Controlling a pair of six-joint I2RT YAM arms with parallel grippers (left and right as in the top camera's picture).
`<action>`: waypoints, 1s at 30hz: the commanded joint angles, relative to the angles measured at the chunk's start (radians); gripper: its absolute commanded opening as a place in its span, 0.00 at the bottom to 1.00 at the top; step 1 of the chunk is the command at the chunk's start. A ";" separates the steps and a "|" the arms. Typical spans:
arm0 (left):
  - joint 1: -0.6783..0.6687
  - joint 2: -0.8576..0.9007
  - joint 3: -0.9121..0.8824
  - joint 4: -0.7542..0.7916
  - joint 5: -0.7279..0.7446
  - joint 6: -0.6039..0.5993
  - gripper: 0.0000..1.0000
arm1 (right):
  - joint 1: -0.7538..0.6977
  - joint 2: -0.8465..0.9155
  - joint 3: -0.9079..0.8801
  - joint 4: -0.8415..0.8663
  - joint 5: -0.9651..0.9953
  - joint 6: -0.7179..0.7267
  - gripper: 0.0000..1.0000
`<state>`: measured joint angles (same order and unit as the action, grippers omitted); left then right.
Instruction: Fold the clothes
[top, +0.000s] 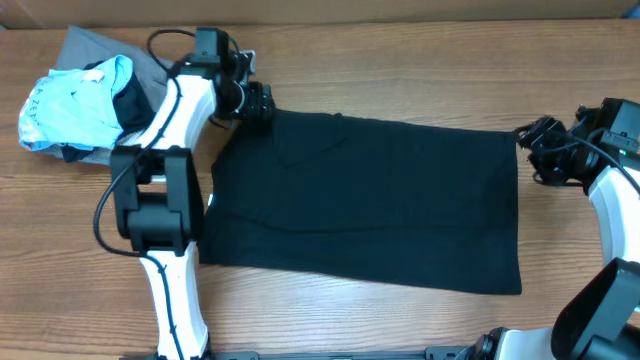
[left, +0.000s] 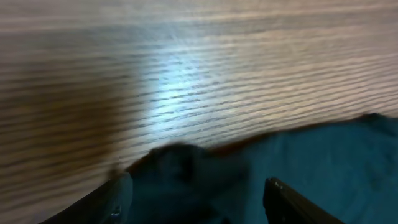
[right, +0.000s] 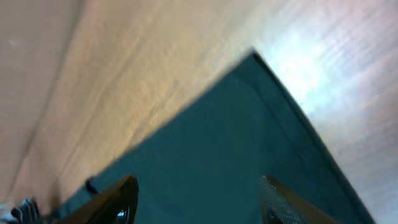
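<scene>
The black shirt (top: 365, 200) lies flat as a wide folded rectangle across the middle of the table. My left gripper (top: 258, 104) is open at the shirt's far left corner; in the left wrist view its fingers (left: 196, 196) straddle a bunched bit of the dark fabric (left: 311, 162). My right gripper (top: 528, 140) is open at the shirt's far right corner; in the right wrist view its fingers (right: 196, 196) stand apart over the flat fabric (right: 217, 143), with the corner ahead.
A pile with a light-blue garment (top: 70, 105) on grey and dark clothes (top: 95, 45) lies at the far left. The table (top: 400, 70) is bare wood along the back; its front edge is near the arm bases.
</scene>
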<state>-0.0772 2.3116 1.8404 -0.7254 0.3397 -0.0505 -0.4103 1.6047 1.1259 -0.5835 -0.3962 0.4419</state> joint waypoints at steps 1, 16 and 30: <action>-0.021 0.056 0.029 0.024 0.020 0.018 0.66 | 0.005 0.046 0.021 0.068 -0.006 -0.001 0.65; -0.039 0.082 0.029 0.003 -0.036 -0.013 0.09 | 0.006 0.230 0.021 0.349 -0.002 -0.005 0.61; 0.005 0.033 0.127 -0.043 -0.047 0.053 0.84 | 0.006 0.238 0.021 0.321 0.028 -0.005 0.62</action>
<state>-0.0765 2.3642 1.9343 -0.7918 0.3241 -0.0498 -0.4099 1.8359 1.1275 -0.2497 -0.3668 0.4435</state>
